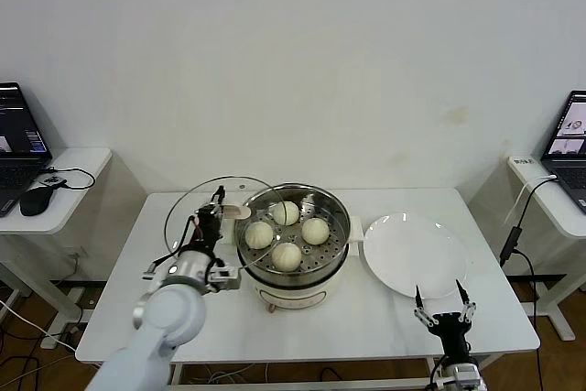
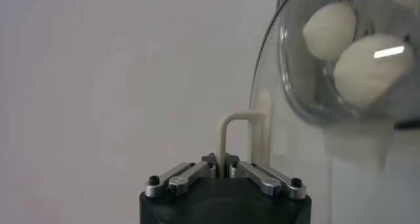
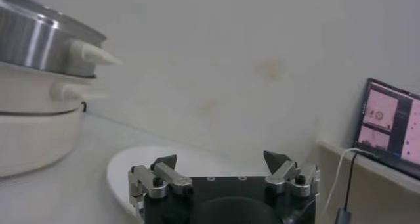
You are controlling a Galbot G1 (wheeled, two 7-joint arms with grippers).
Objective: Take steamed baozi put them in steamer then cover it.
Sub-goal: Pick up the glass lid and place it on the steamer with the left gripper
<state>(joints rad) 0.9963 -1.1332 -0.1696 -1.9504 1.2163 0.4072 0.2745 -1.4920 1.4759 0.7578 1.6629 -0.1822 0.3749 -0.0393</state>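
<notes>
Baozi (image 1: pixel 287 255), all four, sit inside the steamer (image 1: pixel 334 258) on a white table (image 1: pixel 311 331). Its glass cover (image 1: pixel 197 205), tilted beside the pot, is clamped by its handle in the left gripper (image 1: pixel 218 210); covering remains. Idle right gripper (image 1: pixel 443 301), spread wide, waits near the empty white plate (image 1: pixel 414 255). Laptops flank a plain wall.

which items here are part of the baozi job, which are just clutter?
Job: four baozi in the steamer; white plate; glass cover, its handle gripped by the left hand; right hand idle at the table's front edge.
Clutter: laptops and mouse on side desks.
</notes>
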